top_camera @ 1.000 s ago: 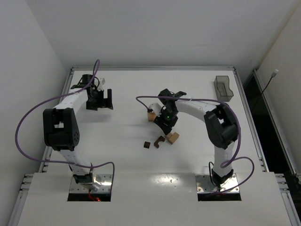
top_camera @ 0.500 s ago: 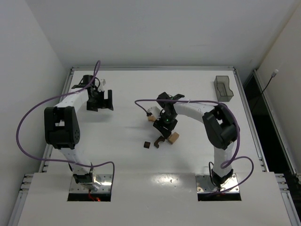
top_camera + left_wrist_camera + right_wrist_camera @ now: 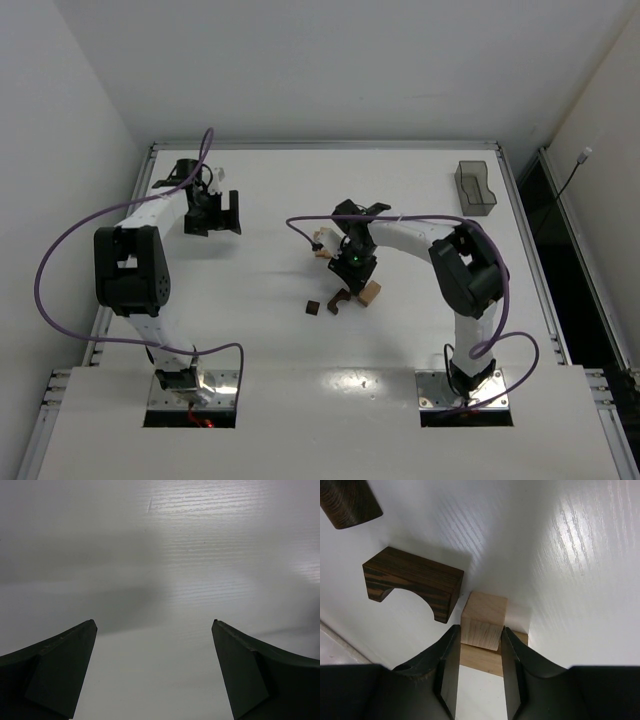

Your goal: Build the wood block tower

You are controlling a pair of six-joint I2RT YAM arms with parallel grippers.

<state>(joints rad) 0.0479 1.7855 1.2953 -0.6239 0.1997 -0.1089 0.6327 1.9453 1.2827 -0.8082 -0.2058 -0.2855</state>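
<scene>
My right gripper [image 3: 479, 630] is shut on a light tan cube [image 3: 484, 614], one finger pressed against each side. The cube rests on the table right beside a tan block. Just left of it stands a dark brown arch block [image 3: 413, 580], and a dark rounded block [image 3: 347, 501] lies further off. From above, the right gripper [image 3: 357, 279] sits over the tan blocks [image 3: 372, 293], with the arch [image 3: 340, 299] and a small dark block [image 3: 312, 307] beside them. Another tan block [image 3: 322, 249] lies behind. My left gripper [image 3: 222, 212] is open and empty, far to the left.
A smoky-grey see-through tray [image 3: 476, 188] stands at the back right corner of the white table [image 3: 270, 330]. A purple cable loops from the right arm over the table near the rear tan block. The left wrist view shows only bare table between my left gripper [image 3: 154, 626].
My right gripper has moved toward the near edge, down onto the tan blocks, and its jaws have closed in on the cube. The left arm has stayed still.
</scene>
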